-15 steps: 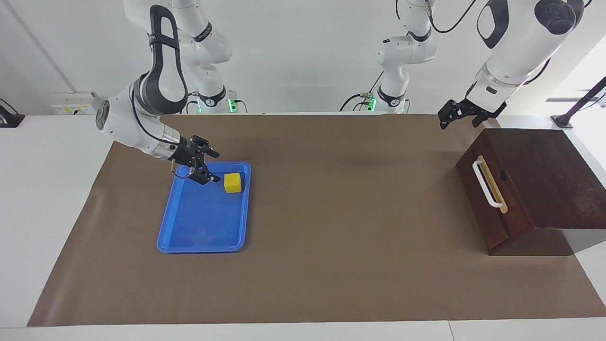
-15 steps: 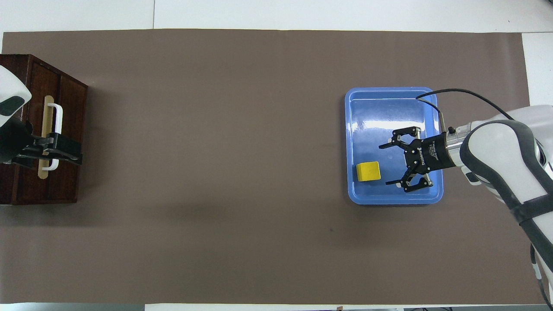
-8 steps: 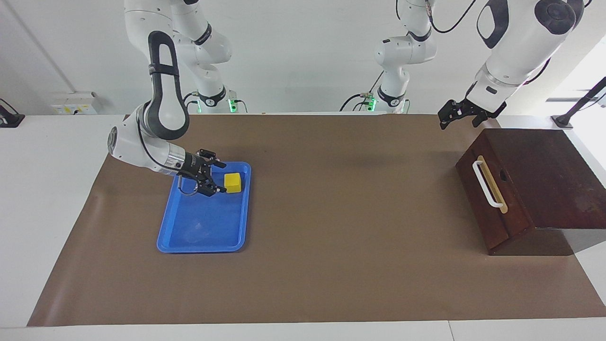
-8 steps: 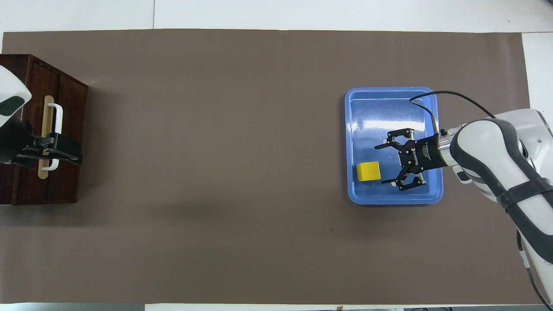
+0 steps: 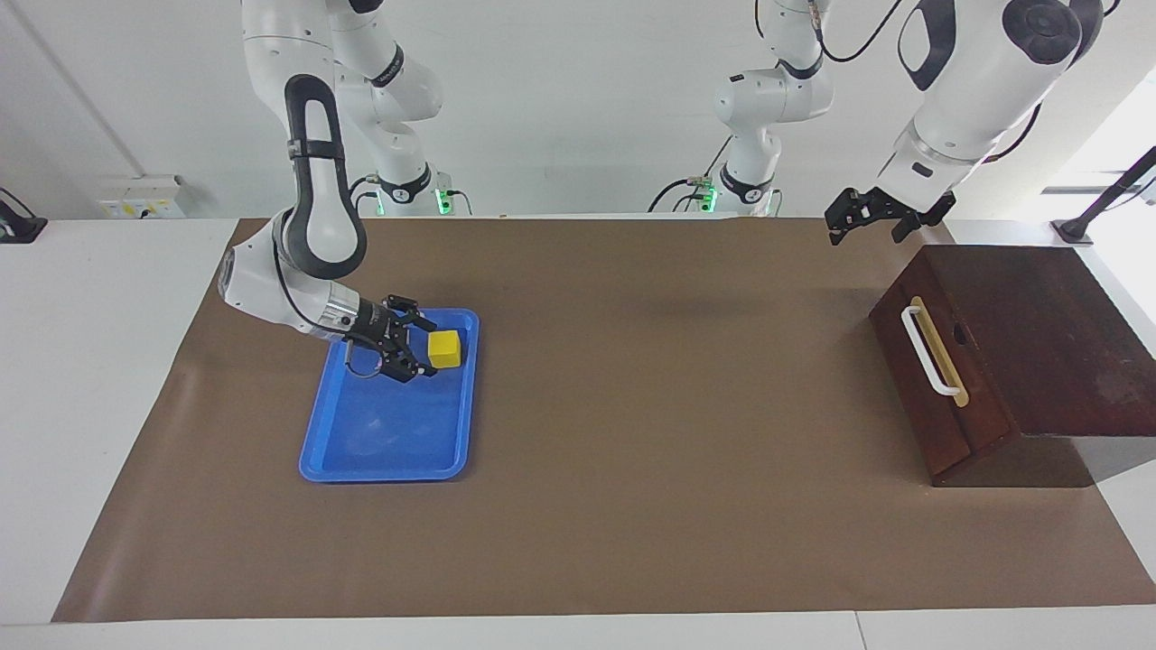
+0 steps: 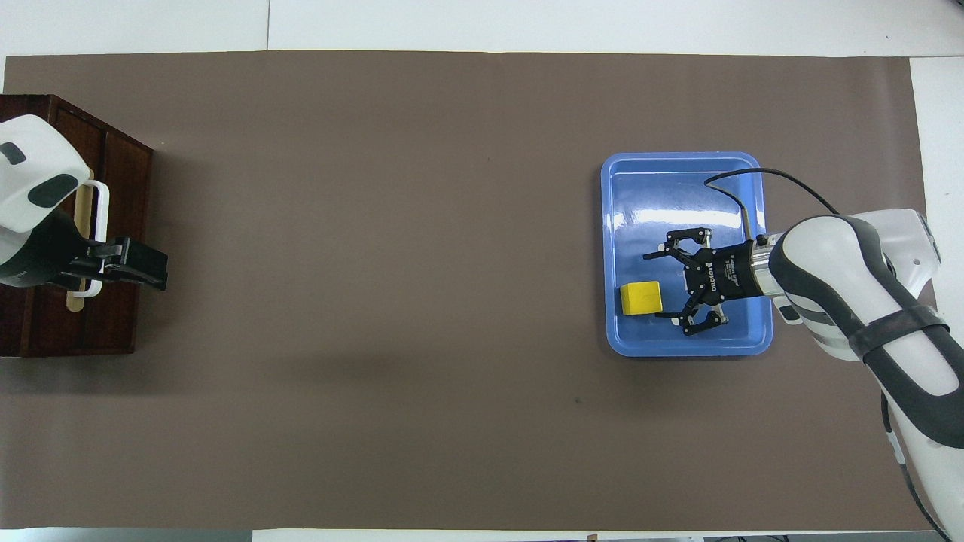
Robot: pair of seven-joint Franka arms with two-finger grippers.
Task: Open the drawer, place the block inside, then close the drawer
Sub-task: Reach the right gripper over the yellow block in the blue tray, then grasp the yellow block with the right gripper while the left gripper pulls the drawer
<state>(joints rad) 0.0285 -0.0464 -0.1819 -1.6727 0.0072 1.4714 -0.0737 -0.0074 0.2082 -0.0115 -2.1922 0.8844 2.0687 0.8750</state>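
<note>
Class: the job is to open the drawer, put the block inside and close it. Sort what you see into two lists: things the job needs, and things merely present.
Needed:
- drawer, shut
- block, in the tray
- right gripper, open beside the block
- left gripper, open, raised near the drawer

Merely present:
- tray
- brown mat

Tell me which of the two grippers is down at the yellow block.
The right gripper, low in the blue tray, open, with the block just off its fingertips. The left gripper hangs high over the mat beside the drawer, open and holding nothing.
</note>
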